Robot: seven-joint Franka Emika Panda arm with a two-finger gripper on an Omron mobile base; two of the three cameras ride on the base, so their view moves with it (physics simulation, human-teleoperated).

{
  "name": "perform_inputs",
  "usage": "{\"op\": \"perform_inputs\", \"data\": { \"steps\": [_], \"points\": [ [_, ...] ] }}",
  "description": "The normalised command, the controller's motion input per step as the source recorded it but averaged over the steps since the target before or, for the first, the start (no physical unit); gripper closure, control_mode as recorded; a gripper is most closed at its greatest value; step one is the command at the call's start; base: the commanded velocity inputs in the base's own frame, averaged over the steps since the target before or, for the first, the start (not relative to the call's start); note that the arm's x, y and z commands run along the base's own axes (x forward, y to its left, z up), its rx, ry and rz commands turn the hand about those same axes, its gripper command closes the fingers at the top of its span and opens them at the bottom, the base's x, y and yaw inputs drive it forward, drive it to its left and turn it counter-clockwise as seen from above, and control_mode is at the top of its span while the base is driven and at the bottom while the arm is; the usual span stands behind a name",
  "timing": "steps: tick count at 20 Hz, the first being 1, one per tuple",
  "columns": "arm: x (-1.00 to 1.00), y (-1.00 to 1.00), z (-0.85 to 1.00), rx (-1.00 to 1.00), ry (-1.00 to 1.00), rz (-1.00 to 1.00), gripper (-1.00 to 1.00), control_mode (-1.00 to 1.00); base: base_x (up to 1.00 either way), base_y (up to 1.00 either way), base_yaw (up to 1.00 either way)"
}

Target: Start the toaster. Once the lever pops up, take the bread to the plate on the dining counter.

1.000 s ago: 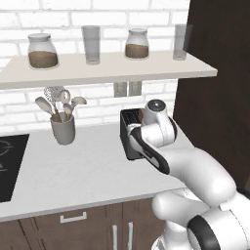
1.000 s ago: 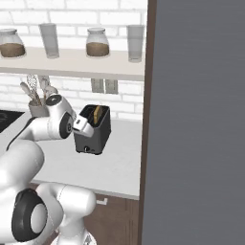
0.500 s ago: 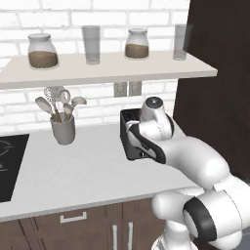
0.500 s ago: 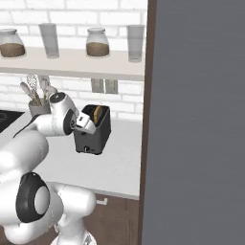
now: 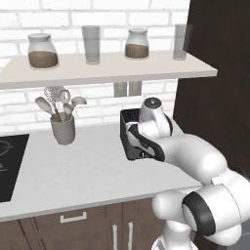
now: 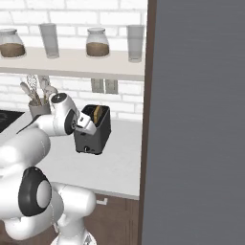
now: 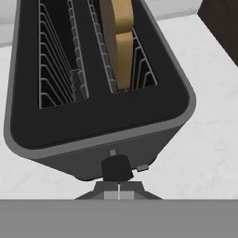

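The black two-slot toaster (image 7: 100, 116) stands on the white kitchen counter (image 5: 73, 171), close to the wall. A tan bread slice (image 7: 118, 39) stands in its right-hand slot and pokes out of the top (image 6: 97, 113). My gripper (image 7: 118, 192) is shut with nothing in it, right at the toaster's front face, just above the small black lever (image 7: 116, 167). In the right base view the hand (image 6: 84, 124) leans against the toaster's front upper edge, above the round knob (image 6: 86, 149). The plate and the dining counter are out of view.
A grey pot of utensils (image 5: 63, 128) stands left of the toaster. Above it is a shelf (image 5: 97, 68) with jars and glasses. A black cooktop (image 5: 10, 161) lies at the far left, and a tall dark cabinet (image 6: 201, 119) closes off the right.
The elbow has risen slightly and the hand has stayed at about the same spot at the toaster's front edge. The toaster and bread have stayed put.
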Motion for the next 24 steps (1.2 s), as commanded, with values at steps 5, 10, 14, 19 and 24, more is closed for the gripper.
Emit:
{"op": "perform_inputs", "data": {
  "steps": [5,10,14,19,24],
  "points": [
    [0.00,0.00,-0.14,0.00,0.00,0.02,1.00,-1.00,0.00,0.00,0.00],
    [0.01,0.00,-0.27,0.00,0.00,0.02,1.00,-1.00,0.00,0.00,0.00],
    [0.17,0.00,-0.11,0.00,0.00,0.04,1.00,-1.00,0.00,0.00,0.00],
    [0.21,0.00,0.00,0.00,0.00,0.03,1.00,-1.00,0.00,0.00,0.00],
    [0.23,0.00,0.00,0.00,0.00,0.01,1.00,-1.00,0.00,0.00,0.00]
  ]
}}
